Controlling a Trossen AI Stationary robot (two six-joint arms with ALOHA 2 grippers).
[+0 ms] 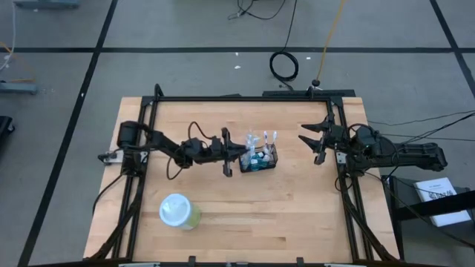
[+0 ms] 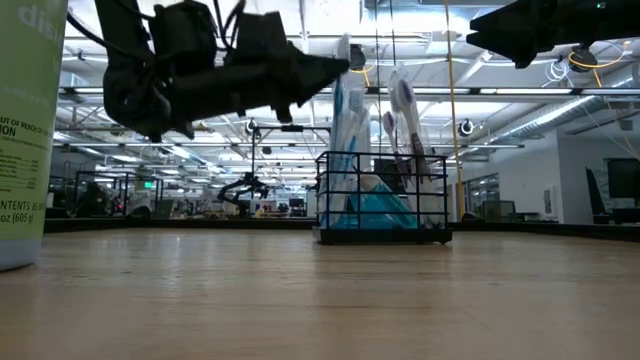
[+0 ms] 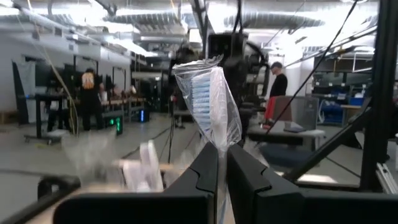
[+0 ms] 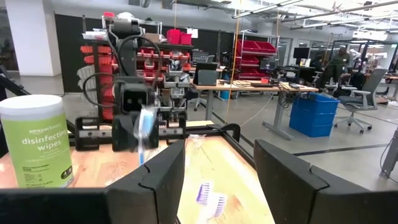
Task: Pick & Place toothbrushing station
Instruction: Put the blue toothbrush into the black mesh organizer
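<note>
Toothbrushing station [image 1: 260,159] is seen standing just past table centre, toward 1 o'clock in the high view. It is a small black wire caddy with low walls, loaded with upright toothbrushes [image 1: 268,139] and blue-and-white packets.

Handling, judged: light, stiff frame, not fragile, but top-heavy, since the brushes stand well above the walls. Tipping or spilled contents are likely if it is jerked or tilted. Thin wire is slippery in the pads; a pinch across a short end wall or top rim wire is preferred, with the lift kept level.

Left gripper [image 1: 227,157] is at the caddy's 9 o'clock side, raised off the table in the low view. Its jaws are clenched on a toothbrush in clear wrap [image 3: 208,102], shown pinched between the fingers [image 3: 202,171] in the left wrist view. This brush, not the caddy, is what is held. Whether its lower end is clear of the caddy cannot be told.

Right gripper [image 1: 318,144] is parked at 3 o'clock of the caddy, well apart, raised, jaws released and holding nothing.

Surroundings: a pale-green wipes canister [image 1: 178,211] stands at about 7 o'clock on the table, well apart from the caddy, not in any direct path. Table frame rails [image 1: 245,98] run along the edges. Cables lie on the floor beyond.

In the way, judged: the left arm blocks the caddy's 9 o'clock side, and the tall brushes obstruct a straight top-down approach. The 3 o'clock end is open to the right gripper.
</note>
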